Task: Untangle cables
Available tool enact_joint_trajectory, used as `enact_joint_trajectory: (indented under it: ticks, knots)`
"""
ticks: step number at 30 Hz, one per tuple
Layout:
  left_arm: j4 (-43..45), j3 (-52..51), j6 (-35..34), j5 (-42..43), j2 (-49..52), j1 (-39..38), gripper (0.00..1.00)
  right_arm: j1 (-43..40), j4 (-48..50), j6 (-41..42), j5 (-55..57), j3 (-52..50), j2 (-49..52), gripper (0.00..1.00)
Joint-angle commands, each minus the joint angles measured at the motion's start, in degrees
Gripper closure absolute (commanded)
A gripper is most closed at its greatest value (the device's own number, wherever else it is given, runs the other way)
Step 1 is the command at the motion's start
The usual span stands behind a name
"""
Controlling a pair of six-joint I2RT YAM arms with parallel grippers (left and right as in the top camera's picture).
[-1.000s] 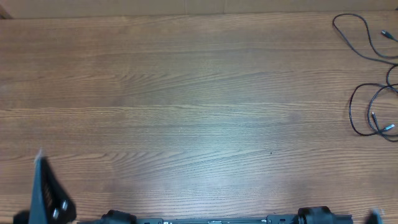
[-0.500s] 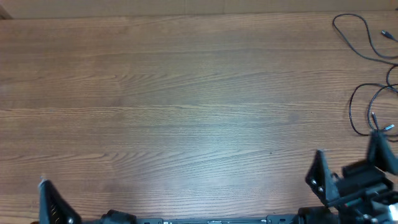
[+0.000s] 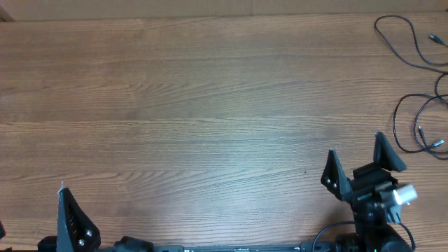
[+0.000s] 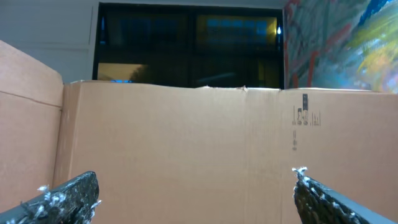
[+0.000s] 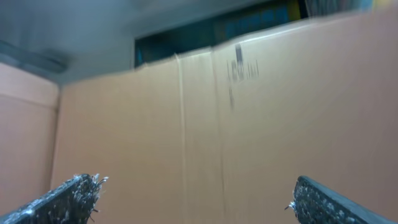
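Observation:
Thin black cables [image 3: 414, 124] with small silver plug tips lie in loose loops at the table's far right edge; one strand [image 3: 406, 38] runs near the top right corner. My right gripper [image 3: 355, 155] is open and empty near the front right, left of the lower loop and apart from it. My left gripper [image 3: 66, 203] shows only partly at the front left edge, one finger [image 3: 72, 224] visible overhead. Both wrist views face a cardboard wall, with the left gripper [image 4: 196, 186] and right gripper [image 5: 196, 190] jaws wide apart and empty. No cables show there.
A brown cardboard wall [image 4: 186, 137] stands beyond the table, also in the right wrist view [image 5: 249, 112]. The wooden table [image 3: 196, 119] fills the overhead view. The arms' bases [image 3: 238, 246] sit along the front edge.
My right arm has come into view from the front right and moved up and left beside the lower cable loop. My left gripper has slid slightly right and lower along the front edge.

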Motion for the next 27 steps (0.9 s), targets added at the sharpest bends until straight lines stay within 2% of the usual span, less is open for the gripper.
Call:
enact_joint_trajectory:
  ticks: [1, 11, 27]
  knots:
    - [0.4, -0.3, 1.4, -0.4, -0.8, -0.1, 0.00, -0.2, -5.2, 0.7, 1.7, -0.6, -0.3, 0.00]
    - [0.4, -0.3, 1.4, -0.4, -0.8, -0.1, 0.00, -0.2, -35.1, 0.2, 1.7, -0.6, -0.3, 0.00]
    - [0.2, -0.3, 1.4, -0.4, -2.7, -0.1, 0.00, -0.2, -35.6, 0.2, 1.7, -0.5, 0.2, 0.00]
